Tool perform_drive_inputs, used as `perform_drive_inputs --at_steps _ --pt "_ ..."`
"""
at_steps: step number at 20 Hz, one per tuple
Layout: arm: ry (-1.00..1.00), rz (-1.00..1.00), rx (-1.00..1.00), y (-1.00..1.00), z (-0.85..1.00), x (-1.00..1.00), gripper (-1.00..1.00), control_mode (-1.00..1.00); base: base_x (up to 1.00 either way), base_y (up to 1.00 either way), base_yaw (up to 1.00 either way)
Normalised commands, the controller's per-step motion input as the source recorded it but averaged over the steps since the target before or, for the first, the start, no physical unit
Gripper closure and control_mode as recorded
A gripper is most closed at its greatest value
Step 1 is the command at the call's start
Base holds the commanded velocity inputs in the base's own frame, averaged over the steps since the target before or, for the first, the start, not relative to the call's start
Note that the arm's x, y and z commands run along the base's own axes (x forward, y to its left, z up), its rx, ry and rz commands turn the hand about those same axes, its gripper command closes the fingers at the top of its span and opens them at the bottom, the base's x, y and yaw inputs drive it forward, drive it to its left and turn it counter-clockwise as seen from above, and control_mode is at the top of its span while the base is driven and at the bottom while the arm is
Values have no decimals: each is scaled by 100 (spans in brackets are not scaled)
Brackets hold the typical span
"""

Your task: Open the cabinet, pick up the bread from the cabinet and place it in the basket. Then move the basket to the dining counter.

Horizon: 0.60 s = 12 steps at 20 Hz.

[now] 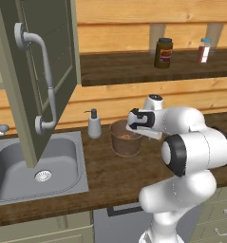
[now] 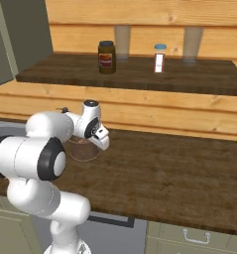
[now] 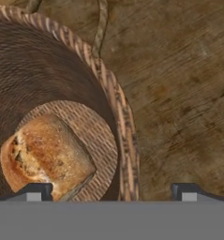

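Observation:
The round brown basket (image 1: 126, 139) stands on the dark counter beside the sink, and the orange-brown bread (image 3: 43, 157) lies on its woven bottom. In the hand view I look straight down on the basket's rim (image 3: 124, 140). My gripper (image 3: 112, 191) hangs open just above that rim, one fingertip (image 3: 36, 191) over the inside and the other (image 3: 188, 191) over the bare counter outside. The hand (image 1: 142, 121) sits over the basket's right edge. The cabinet door (image 1: 41, 71) with its curved grey bar handle (image 1: 44, 78) stands swung open at the upper left.
A steel sink (image 1: 34, 166) lies left of the basket, with a soap bottle (image 1: 94, 124) between them. On the raised dark wooden counter (image 2: 140, 74) behind stand a brown jar (image 2: 106, 57) and a small shaker (image 2: 159, 58). Bare counter stretches to the right (image 2: 174, 173).

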Motion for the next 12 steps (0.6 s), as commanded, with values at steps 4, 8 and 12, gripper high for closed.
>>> perform_drive_inputs --at_steps 4,8,12 --pt "19 0 3 3 -39 0 100 -100 0 0 0" --pt "11 0 1 6 -26 0 100 -100 0 0 0" --pt "7 0 0 7 -19 0 100 -100 0 0 0"
